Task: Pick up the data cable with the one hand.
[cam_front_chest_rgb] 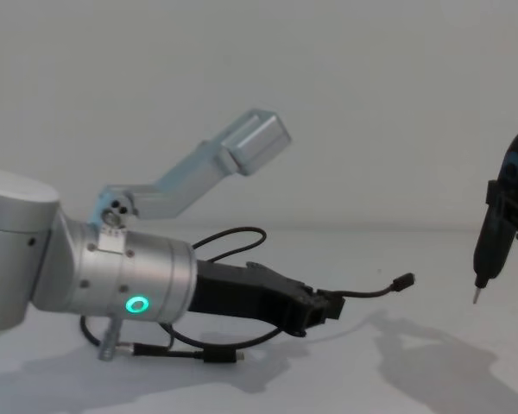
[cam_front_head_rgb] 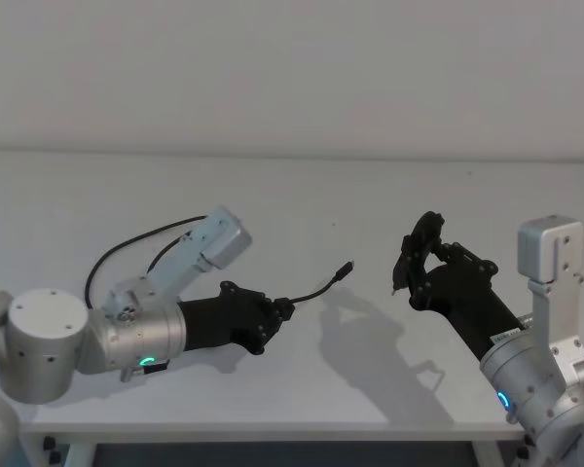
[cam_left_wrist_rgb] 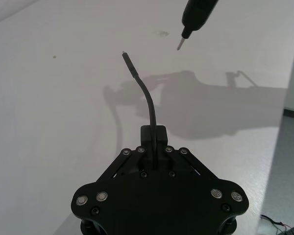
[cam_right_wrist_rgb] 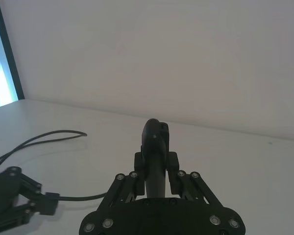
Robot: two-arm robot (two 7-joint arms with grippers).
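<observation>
My left hand (cam_front_head_rgb: 284,309) is pinched shut on the data cable (cam_front_head_rgb: 323,288) just behind its plug. A short free length arcs forward through the air, so I judge the cord light, thin and limp, best held near that end and firmly enough not to slip. Below is the bare white desk (cam_front_head_rgb: 302,389) with a plain pale wall behind it, and my right hand (cam_front_head_rgb: 420,261) hovers well apart, clamped on a black pointed tool (cam_front_chest_rgb: 488,241).

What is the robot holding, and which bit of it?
The left gripper pinches the data cable a short way behind its plug, which sticks out forward. The right gripper grips a black pointed tool by its upper part.
</observation>
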